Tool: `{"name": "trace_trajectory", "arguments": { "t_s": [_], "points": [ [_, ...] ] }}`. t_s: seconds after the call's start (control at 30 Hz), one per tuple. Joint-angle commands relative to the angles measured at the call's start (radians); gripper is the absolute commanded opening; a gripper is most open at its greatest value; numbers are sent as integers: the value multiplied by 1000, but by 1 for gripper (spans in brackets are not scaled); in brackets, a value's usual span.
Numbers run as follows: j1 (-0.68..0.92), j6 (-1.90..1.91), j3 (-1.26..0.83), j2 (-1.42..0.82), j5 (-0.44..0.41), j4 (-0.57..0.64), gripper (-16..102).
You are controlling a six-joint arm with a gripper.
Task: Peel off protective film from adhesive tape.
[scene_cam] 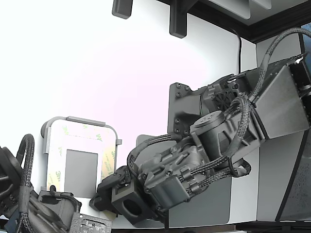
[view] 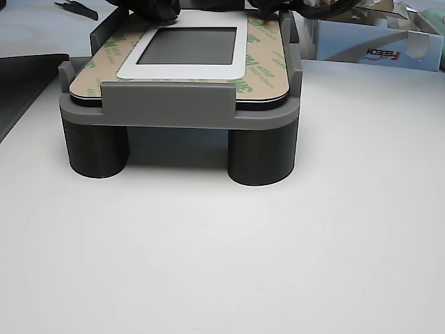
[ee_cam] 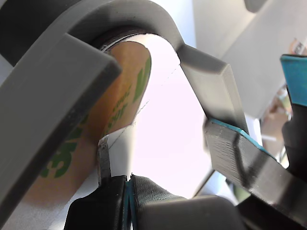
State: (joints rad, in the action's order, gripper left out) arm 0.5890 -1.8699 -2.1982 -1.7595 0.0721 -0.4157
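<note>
The protective film (view: 261,73), cream with green 3M print, lies over the adhesive tape (view: 240,66) bordering a dark grey square (view: 188,45) on the grey fixture (view: 177,111). In the wrist view one film (ee_cam: 120,100) corner curls up. The gripper (ee_cam: 128,184) sits at six o'clock from that curl, jaws closed together (on a thin pale tab, it seems, though I cannot tell what layer). For a clean peel, pull low and back along the band, slowly, so the tape stays down and the liner does not tear.
</note>
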Motion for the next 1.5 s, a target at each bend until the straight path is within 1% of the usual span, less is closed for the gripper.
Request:
{"name": "trace_trajectory", "arguments": {
  "t_s": [0.0, 0.33, 0.53, 0.73, 0.8, 0.83, 0.9, 0.97, 1.0, 1.03, 1.07, 1.1, 1.13, 1.17, 1.2, 1.27, 1.3, 1.4, 1.43, 1.47],
  "points": [
    [-18, -3, 8, -17, 0, -2, -11],
    [-20, -6, -15, -28, -2, 14, -11],
    [-20, -9, -12, -37, -17, 12, -11],
    [-20, -17, 41, -60, -38, -74, -11],
    [-20, -15, 55, -80, -55, -109, -9],
    [-20, -11, 55, -95, -66, -124, -6],
    [-20, -11, 55, -137, -86, -160, 3],
    [-23, -11, 58, -181, -110, -204, 22],
    [-26, -14, 60, -204, -118, -229, 39],
    [-34, -17, 61, -229, -124, -252, 75],
    [-40, -15, 54, -256, -129, -265, 97],
    [-44, -8, 49, -285, -141, -287, 95],
    [-44, 12, 48, -316, -164, -321, 99],
    [-44, 31, 49, -344, -181, -362, 99],
    [-46, 49, 52, -371, -192, -403, 97],
    [-48, 118, 46, -437, -216, -477, 99],
    [-55, 146, 25, -482, -216, -488, 97],
    [-100, 249, -103, -657, -202, -430, 97],
    [-123, 298, -144, -716, -181, -411, 99],
    [-143, 350, -187, -773, -169, -387, 97]
  ]
}}
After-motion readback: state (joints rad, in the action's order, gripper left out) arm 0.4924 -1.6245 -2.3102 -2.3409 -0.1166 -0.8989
